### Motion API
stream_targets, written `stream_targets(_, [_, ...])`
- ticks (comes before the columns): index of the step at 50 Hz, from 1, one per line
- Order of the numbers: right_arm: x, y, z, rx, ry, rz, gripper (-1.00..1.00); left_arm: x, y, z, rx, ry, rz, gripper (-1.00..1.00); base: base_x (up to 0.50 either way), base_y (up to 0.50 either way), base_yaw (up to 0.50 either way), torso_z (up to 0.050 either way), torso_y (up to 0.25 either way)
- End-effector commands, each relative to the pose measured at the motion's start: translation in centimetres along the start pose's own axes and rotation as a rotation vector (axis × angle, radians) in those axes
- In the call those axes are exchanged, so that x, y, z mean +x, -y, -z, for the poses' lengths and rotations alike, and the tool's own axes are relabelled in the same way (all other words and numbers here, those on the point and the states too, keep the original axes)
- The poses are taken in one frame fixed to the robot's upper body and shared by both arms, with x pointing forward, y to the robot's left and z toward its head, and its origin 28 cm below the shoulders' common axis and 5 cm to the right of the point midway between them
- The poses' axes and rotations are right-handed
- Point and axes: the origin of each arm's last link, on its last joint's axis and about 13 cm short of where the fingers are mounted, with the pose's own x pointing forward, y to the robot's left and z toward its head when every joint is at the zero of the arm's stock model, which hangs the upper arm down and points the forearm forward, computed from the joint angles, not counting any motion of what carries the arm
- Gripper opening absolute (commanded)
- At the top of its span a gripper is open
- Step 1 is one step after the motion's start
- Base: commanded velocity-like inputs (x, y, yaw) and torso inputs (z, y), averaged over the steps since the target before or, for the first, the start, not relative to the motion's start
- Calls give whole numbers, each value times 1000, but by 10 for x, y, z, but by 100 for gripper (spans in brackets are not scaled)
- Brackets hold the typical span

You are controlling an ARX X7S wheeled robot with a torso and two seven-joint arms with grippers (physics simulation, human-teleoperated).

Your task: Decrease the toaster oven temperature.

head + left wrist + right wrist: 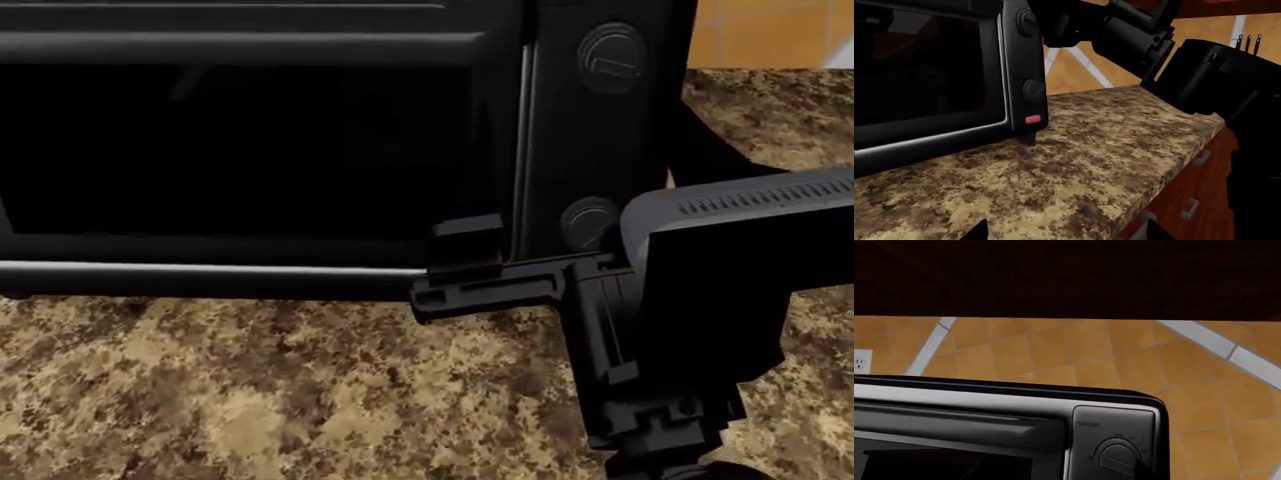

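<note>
One oven (pixel 267 150) with two knobs (pixel 611 58) and one red button (pixel 1033 119); one counter (pixel 267 400); two drawer handles (pixel 1189 208).

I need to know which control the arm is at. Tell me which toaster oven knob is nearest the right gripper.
The upper knob on the toaster oven: the right gripper sits level with it, while the lower knob is well below.

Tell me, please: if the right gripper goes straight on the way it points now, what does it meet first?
Probably the toaster oven. The right gripper points at its control panel, near the upper knob, and looks very close to the front already. The exact gap is unclear.
</note>
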Motion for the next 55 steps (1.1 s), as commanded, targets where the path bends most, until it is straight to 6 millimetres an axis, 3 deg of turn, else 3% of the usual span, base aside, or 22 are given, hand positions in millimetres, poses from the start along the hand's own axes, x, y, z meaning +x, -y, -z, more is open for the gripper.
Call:
stream_targets(1, [-1, 0, 0, -5, -4, 6, 100, -1, 0, 1, -3, 1, -1, 100, 254, -27, 0, 0, 0])
stream_targets(26, [-6, 2, -8, -66, -57, 60, 100, -2, -1, 2, -16, 10, 0, 100, 17, -1, 0, 0, 0])
stream_targets(35, [-5, 6, -24, -83, -77, 83, 100, -2, -2, 4, -22, 6, 1, 100, 0, 0, 0, 0, 0])
stream_targets(45, [-6, 10, -43, 44, -152, 112, 100, -3, -3, 2, -21, 2, 2, 100, 0, 0, 0, 0, 0])
stream_targets(55, [2, 14, -47, -79, -256, 105, 100, -1, -6, 2, -28, -1, 10, 100, 0, 0, 0, 0, 0])
